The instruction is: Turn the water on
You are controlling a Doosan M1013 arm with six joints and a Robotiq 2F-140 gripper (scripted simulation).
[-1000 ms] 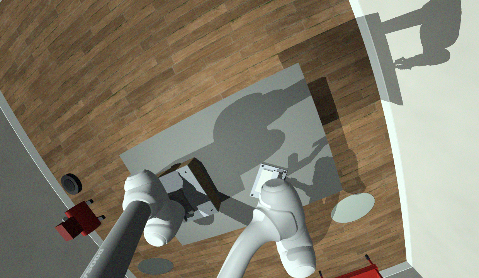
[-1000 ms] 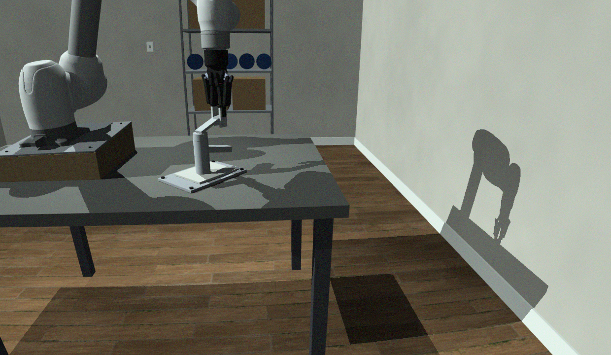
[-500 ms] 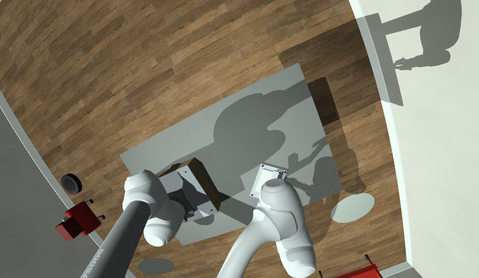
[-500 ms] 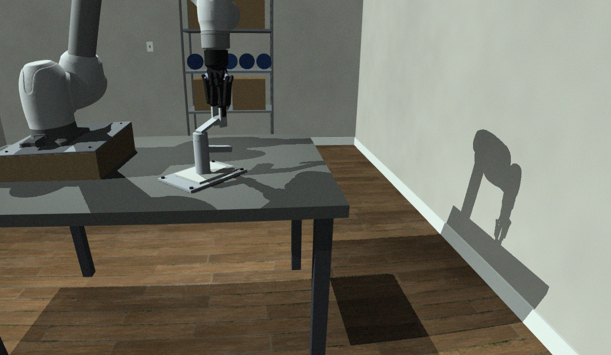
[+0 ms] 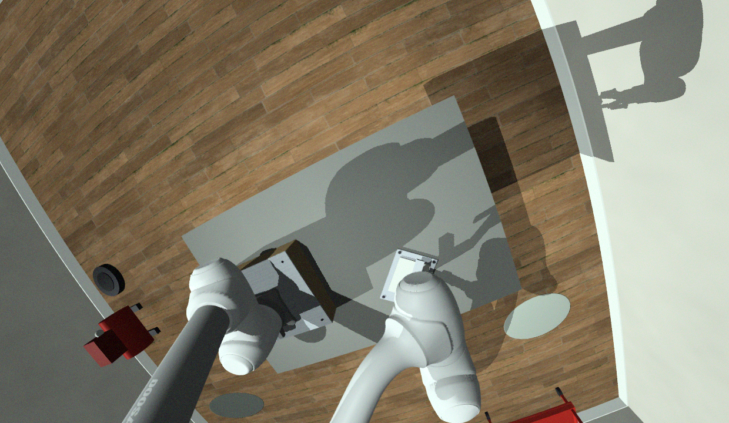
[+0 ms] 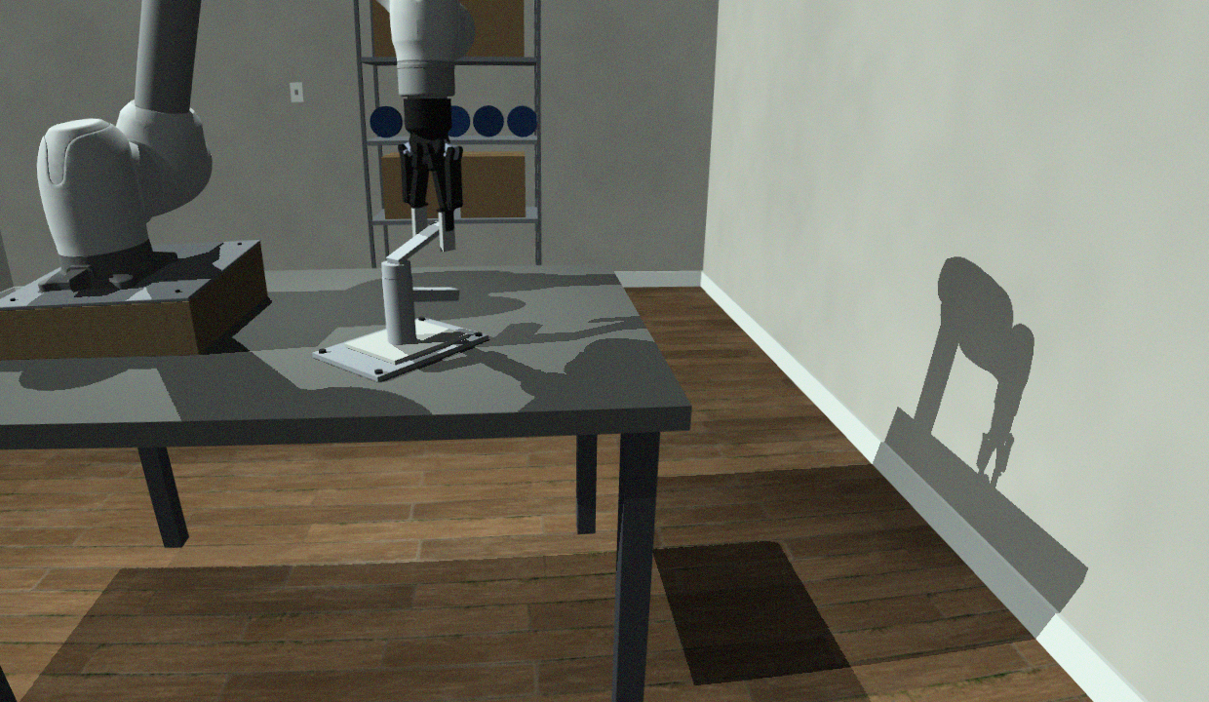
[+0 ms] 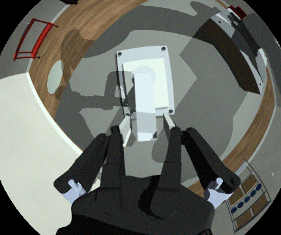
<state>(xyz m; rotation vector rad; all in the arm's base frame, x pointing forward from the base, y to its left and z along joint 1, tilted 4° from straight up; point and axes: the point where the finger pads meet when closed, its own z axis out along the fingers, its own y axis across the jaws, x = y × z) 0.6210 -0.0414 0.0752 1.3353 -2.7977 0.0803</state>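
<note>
The tap (image 6: 399,300) is a grey column on a white base plate (image 6: 399,349) on the grey table; a short spout (image 6: 436,293) sticks out to the right. Its lever (image 6: 413,244) slopes up to the right from the column's top. My gripper (image 6: 436,222) hangs straight down over the lever's raised tip. In the wrist view the lever (image 7: 145,104) runs between the two fingers, with a small gap on each side, so the gripper is open around the tip. From above, the arm hides the tap; only the base plate (image 5: 406,271) shows.
The arm's base sits on a wooden block (image 6: 129,305) at the table's left. A metal shelf (image 6: 451,131) with boxes stands behind the table. A wall (image 6: 940,261) runs along the right. A red cart (image 5: 119,336) stands on the floor.
</note>
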